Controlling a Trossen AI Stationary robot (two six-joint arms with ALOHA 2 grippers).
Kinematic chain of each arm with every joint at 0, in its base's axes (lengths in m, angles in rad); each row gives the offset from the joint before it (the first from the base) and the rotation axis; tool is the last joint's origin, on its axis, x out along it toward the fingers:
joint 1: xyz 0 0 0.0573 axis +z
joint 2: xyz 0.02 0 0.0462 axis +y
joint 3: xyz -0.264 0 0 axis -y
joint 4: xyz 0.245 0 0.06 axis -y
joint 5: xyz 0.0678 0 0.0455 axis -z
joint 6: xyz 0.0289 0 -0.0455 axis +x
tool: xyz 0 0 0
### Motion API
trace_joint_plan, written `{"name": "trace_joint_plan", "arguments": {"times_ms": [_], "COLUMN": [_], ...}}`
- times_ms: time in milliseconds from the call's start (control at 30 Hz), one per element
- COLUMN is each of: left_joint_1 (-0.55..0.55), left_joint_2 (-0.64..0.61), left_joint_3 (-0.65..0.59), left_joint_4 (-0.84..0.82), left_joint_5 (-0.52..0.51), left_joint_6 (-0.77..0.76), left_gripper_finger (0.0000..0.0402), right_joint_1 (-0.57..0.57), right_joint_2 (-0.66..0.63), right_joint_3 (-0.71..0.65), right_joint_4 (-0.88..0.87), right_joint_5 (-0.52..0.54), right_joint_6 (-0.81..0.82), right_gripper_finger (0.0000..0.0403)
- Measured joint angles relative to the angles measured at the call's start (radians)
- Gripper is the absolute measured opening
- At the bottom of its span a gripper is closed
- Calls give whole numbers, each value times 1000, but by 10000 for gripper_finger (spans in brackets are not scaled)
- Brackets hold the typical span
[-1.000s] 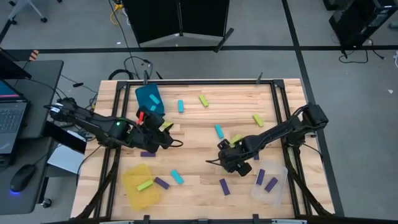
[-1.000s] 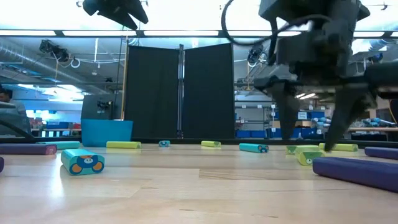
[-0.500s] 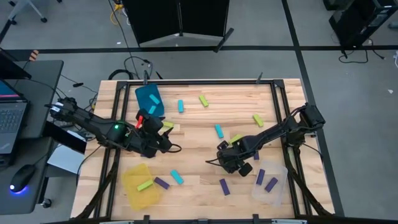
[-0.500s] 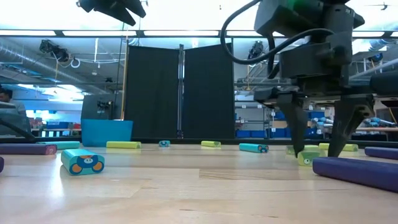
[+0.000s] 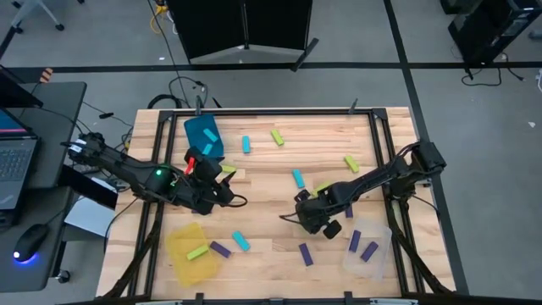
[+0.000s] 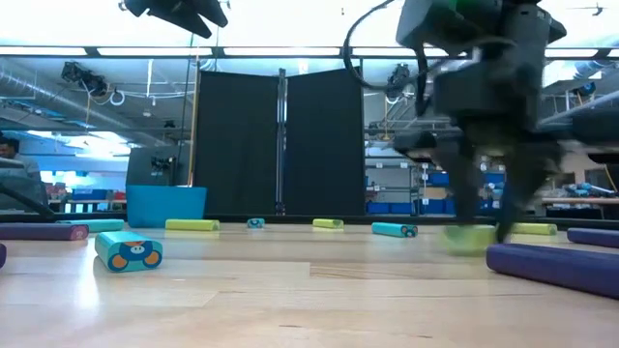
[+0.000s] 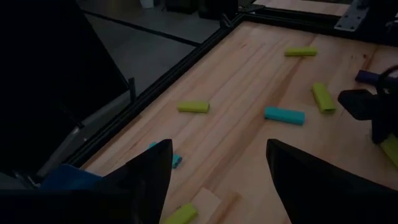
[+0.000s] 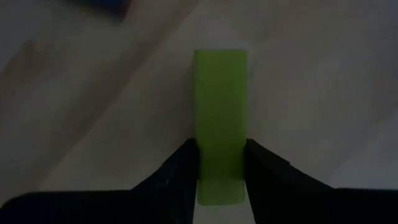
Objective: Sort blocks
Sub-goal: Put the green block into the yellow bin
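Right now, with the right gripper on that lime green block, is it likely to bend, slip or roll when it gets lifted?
The lime green block looks like a straight-edged, flat-sided bar, so probably rigid and unlikely to roll. The right gripper has both fingers against its long sides; the plain, smooth-looking faces might let it slip. Being small, it is probably light.

wood table [image 5: 271, 165]: scattered blocks [image 5: 297, 178], teal bin [image 5: 203, 134], yellow bin [image 5: 190, 252], clear bin [image 5: 367, 248].

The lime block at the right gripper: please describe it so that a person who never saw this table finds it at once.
Start at the clear bin at the table's near right corner, then follow the right arm toward the table's middle. Between the right gripper's fingers sits a lime block. Only this block is pinched by a gripper; the other blocks lie free.
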Motion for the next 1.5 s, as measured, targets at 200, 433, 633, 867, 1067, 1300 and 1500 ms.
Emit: {"name": "trace_joint_plan", "arguments": {"times_ms": [200, 433, 633, 867, 1067, 1300, 1500], "left_joint_1": [0, 0, -1, -23, -32, -32, -32], "left_joint_2": [-6, -7, -7, -18, -92, -160, -164], "left_joint_3": [40, 147, 266, 405, 438, 427, 426], "left_joint_4": [8, 18, 20, -12, -13, -47, -85], "left_joint_5": [8, -4, -22, -26, -30, -25, -19], "left_joint_6": [73, 249, 369, 466, 498, 469, 443], "left_gripper_finger": [259, 248, 248, 248, 248, 248, 248], "right_joint_1": [-38, -83, -79, -62, -52, -48, -45], "right_joint_2": [-52, 1, 162, 393, 609, 843, 995], "right_joint_3": [2, 23, 239, 547, 826, 1135, 1326], "right_joint_4": [227, 725, 797, 848, 839, 834, 820], "right_joint_5": [-65, -193, -196, -211, -216, -243, -266], "right_joint_6": [42, 177, 232, 266, 323, 425, 506], "right_gripper_finger": [112, 113, 113, 113, 114, 114, 116]}}
